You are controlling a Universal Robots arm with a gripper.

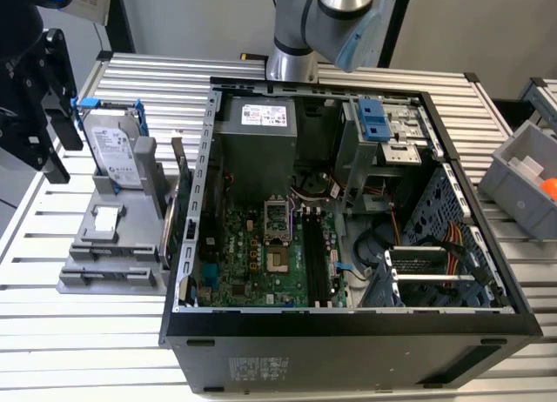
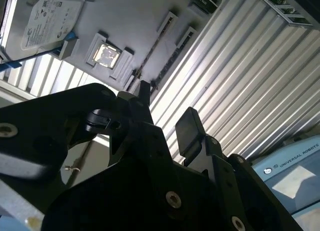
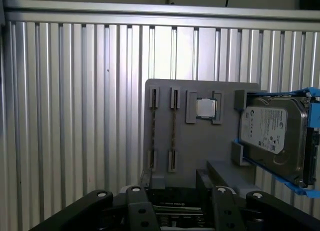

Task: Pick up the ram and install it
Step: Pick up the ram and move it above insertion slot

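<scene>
Two ram sticks stand on edge in the slots of a grey fixture (image 3: 200, 141); in the first wrist view they are thin dark lines, one ram (image 3: 152, 131) beside the other (image 3: 173, 131). A ram edge (image 2: 150, 53) also shows in the second wrist view. In the exterior view a dark graphics card stands at the fixture's edge next to the case. My gripper (image 1: 50, 128) hangs at the exterior view's left, above and beside the fixture. My gripper (image 2: 167, 113) is open in both wrist views, with nothing between the fingers (image 3: 150, 191).
A silver hard drive (image 1: 117, 150) in a blue bracket and a CPU chip (image 3: 204, 108) share the fixture. The open computer case (image 1: 348, 324) holds the green motherboard (image 1: 261, 254) with long black slots (image 1: 315, 263). A grey bin (image 1: 526, 171) sits at the exterior view's right.
</scene>
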